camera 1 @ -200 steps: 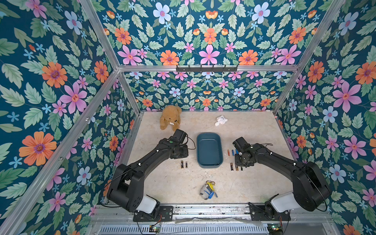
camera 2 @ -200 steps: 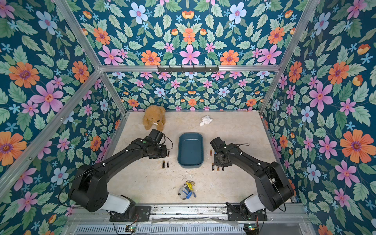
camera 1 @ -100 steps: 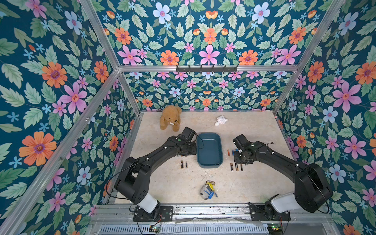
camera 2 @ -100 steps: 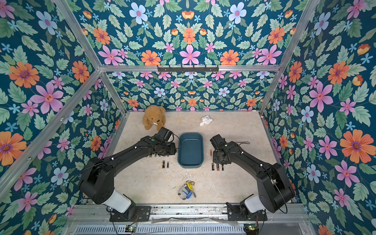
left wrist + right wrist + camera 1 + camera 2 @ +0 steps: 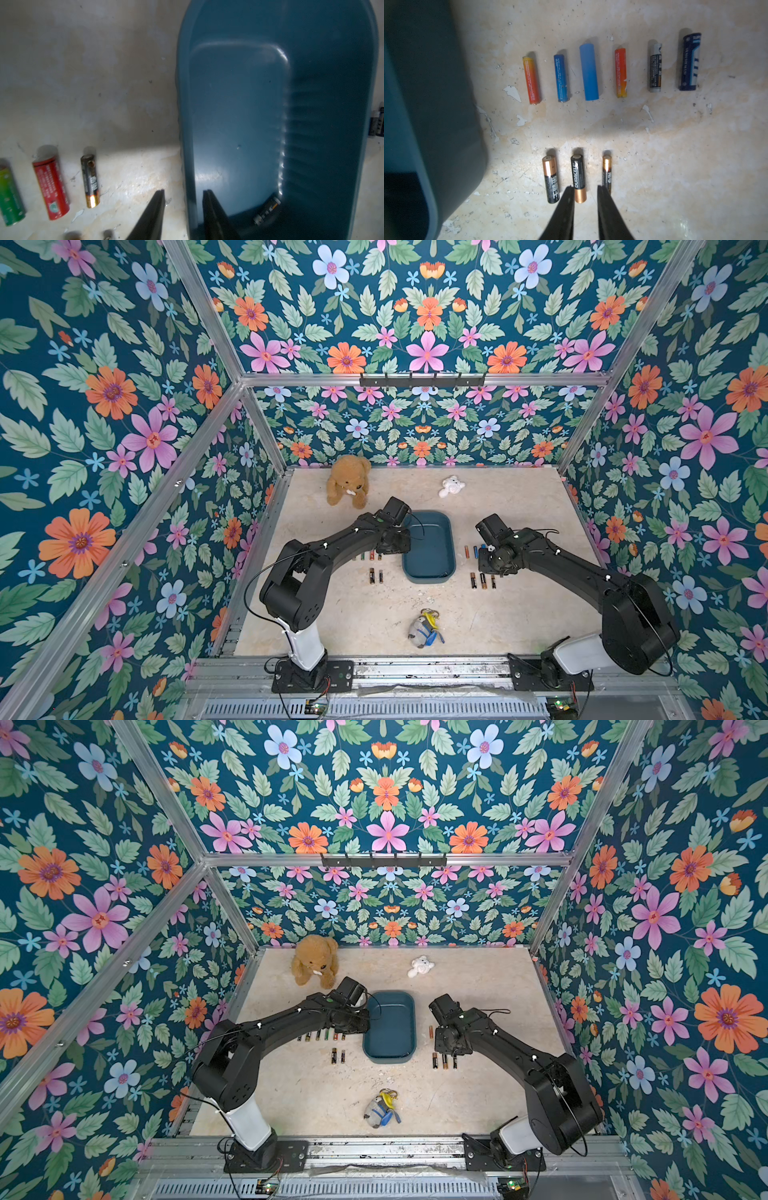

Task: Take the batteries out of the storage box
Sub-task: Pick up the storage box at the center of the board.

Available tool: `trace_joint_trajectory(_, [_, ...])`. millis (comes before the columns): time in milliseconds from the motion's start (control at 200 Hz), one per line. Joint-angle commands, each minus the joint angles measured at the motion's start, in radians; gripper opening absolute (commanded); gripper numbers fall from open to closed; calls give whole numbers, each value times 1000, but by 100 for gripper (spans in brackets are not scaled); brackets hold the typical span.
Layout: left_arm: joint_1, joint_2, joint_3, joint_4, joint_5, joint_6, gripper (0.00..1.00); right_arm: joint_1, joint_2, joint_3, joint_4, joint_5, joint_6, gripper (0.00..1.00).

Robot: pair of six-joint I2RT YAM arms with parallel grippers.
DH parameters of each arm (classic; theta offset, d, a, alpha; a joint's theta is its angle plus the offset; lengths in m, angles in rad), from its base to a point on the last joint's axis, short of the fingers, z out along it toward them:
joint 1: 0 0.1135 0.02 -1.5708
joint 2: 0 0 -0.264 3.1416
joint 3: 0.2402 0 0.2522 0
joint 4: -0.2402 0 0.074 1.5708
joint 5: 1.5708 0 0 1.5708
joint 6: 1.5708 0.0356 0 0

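The teal storage box [image 5: 430, 549] [image 5: 390, 1029] sits mid-table. One black battery [image 5: 267, 211] lies in a corner of it. My left gripper [image 5: 184, 192] is open and holds nothing. It stands astride the box's left wall [image 5: 188, 124], one finger outside and one inside. More batteries lie in rows on the table on both sides of the box [image 5: 371, 556] [image 5: 482, 580]. My right gripper [image 5: 585, 188] is open just over a row of three black-and-copper batteries. Its tips flank the copper end of the middle battery [image 5: 578, 176], which lies on the table.
A brown teddy bear [image 5: 348, 481] and a small white plush [image 5: 452, 486] sit near the back wall. A grey, yellow and blue toy [image 5: 424, 630] lies near the front edge. Several coloured batteries [image 5: 588, 71] lie in a row beyond my right gripper. Floral walls enclose the table.
My left arm has swung right, from above the left rows of batteries to the box's left wall, and its jaws have narrowed. The right arm has barely moved.
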Motion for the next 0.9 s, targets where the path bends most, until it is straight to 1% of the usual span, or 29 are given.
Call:
trace_joint_trajectory(0, [-3, 20, 26, -13, -3, 2, 29, 1, -7, 1, -14, 1, -5, 26])
trace_joint_trajectory(35, [-4, 23, 29, -15, -8, 1, 25, 1, -9, -2, -12, 0, -4, 26])
trace_joint_trajectory(155, [-4, 28, 29, -20, -15, -5, 17, 1, -16, -12, -8, 0, -6, 26])
trace_joint_trajectory(210, [-4, 30, 32, -25, -14, -10, 16, 1, -19, -13, -9, 1, -8, 26])
trace_joint_trajectory(265, [-5, 31, 37, -29, -10, -14, 13, 0, -21, -15, -8, 1, -10, 26])
trace_joint_trajectory(600, [-3, 28, 88, -103, -11, -28, 2, -1, -35, 5, -11, 6, -6, 25])
trace_joint_trajectory(720, [20, 27, 102, -150, 71, -68, 0, -1, -46, 42, -30, 13, -3, 26])
trace_joint_trajectory(805, [45, 8, 108, -142, 206, -109, 0, -5, -54, 73, -42, 13, 1, 26])
trace_joint_trajectory(895, [67, 2, 140, -174, 298, -117, 0, -11, -63, 92, -42, 12, 4, 26])
